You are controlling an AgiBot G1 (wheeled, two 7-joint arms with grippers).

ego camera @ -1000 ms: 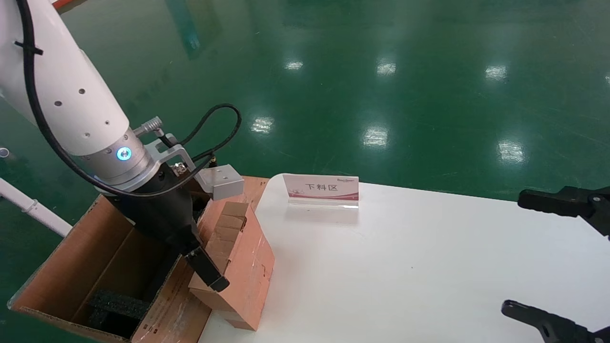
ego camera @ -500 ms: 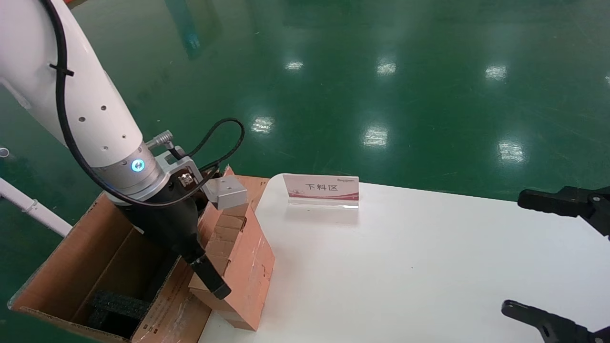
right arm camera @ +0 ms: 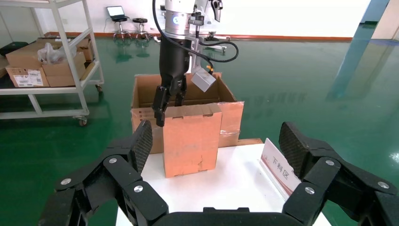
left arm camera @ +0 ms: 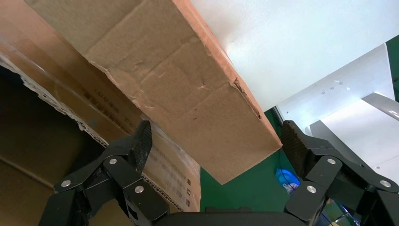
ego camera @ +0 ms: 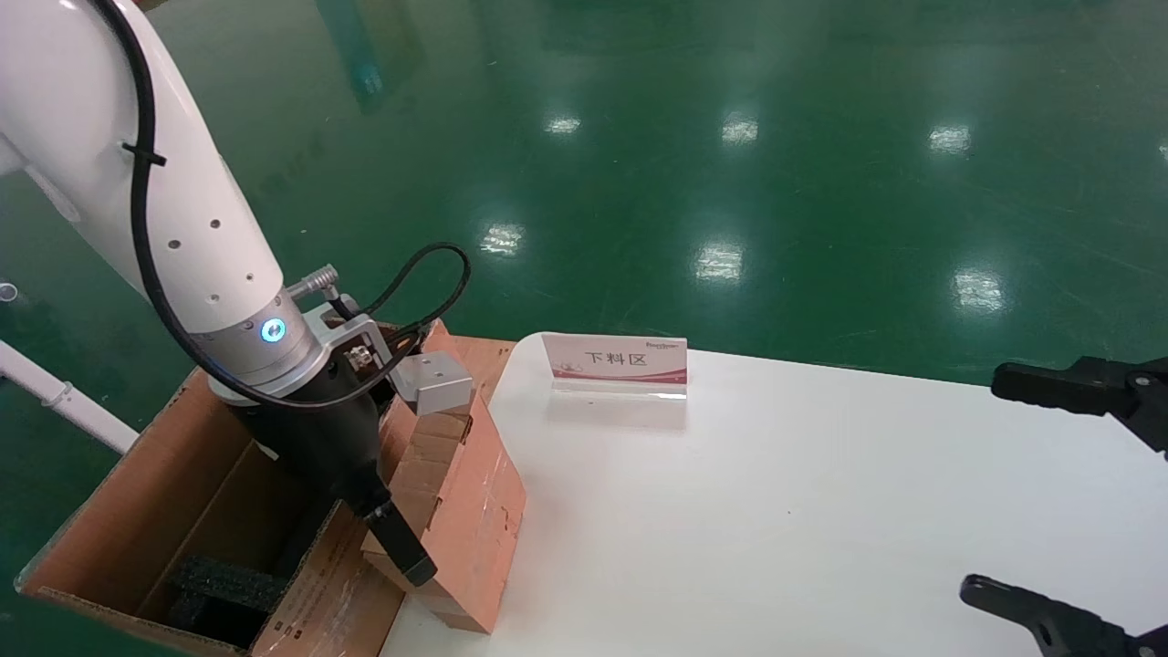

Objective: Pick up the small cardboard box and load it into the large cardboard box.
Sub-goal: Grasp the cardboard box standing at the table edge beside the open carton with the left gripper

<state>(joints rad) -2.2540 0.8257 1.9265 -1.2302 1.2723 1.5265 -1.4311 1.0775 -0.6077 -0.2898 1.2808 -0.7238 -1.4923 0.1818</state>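
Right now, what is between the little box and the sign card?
Only bare white table, seen in the head view, between the small cardboard box and the sign card.

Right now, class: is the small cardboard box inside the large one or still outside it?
Outside. The small cardboard box stands on edge on the white table, beside the large cardboard box, left pincer open around it.

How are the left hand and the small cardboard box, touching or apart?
Cannot tell. Left wrist view: the left hand straddles the small cardboard box; neither contact nor gap shows plainly.
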